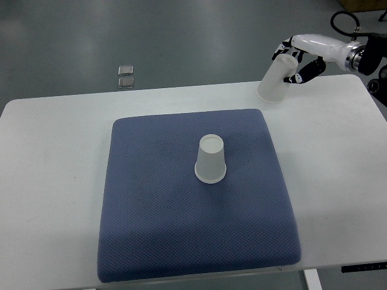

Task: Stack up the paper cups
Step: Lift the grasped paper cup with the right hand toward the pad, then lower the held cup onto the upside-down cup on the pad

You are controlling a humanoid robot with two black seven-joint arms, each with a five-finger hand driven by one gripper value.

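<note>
1. The blue mat (pixel 181 241) lies closest, spread over the white table (pixel 48 181).
2. One cup (pixel 211 159) stands upside down on the mat's middle.
3. Far right, the right hand (pixel 300 59) has its fingers wrapped round a second cup (pixel 275 81), tilted near the table's back edge.
4. These look light and thin-walled, easily crushed, so a gentle grip round the side suits them.
5. No left arm shows.
</note>
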